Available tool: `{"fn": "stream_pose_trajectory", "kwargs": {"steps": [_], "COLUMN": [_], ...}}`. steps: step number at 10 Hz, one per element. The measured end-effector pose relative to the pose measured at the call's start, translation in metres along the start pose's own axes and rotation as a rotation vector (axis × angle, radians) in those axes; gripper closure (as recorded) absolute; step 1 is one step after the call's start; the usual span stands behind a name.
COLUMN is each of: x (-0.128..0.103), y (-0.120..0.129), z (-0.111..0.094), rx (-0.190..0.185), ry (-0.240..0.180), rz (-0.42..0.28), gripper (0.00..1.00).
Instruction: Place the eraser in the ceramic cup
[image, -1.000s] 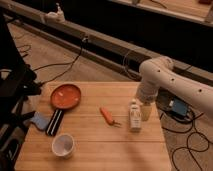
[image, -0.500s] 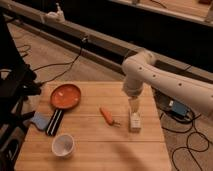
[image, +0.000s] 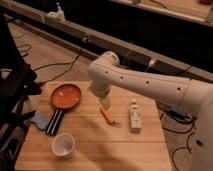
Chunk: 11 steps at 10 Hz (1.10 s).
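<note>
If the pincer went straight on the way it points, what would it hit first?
The pincer points down over the table middle. It would likely meet the orange carrot-like piece, or bare wood beside it; depth is unclear. The eraser lies off that line.

One each: eraser (image: 54, 121), cup (image: 63, 145), plate (image: 66, 96), carrot (image: 107, 116), bottle (image: 134, 116), sponge (image: 40, 120), pincer (image: 105, 103) near carrot.

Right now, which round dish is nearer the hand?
The flat orange plate, just left of the hand; the white ceramic cup stands farther off, toward the camera.
</note>
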Motion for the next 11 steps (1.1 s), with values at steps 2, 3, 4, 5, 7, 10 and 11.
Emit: {"fn": "stream_pose_trajectory", "kwargs": {"steps": [2,3,4,5,7,10,11], "x": [0.0,-0.001,-0.004,-0.008,-0.017,-0.039,-0.048], "y": [0.001,0.002,0.013,0.029,0.039,0.011,-0.004], "z": [0.0,0.001,0.009,0.024,0.054,0.099,0.114], "rx": [-0.001,-0.006,-0.042,-0.09,-0.148,-0.154,-0.147], "ry": [-0.001,-0.007,-0.021,-0.052,-0.12,-0.206,-0.239], "rz": [0.0,-0.001,0.0,0.009,0.014,-0.041,-0.066], "gripper": [0.2,0.2,0.2,0.2,0.2,0.2,0.2]}}
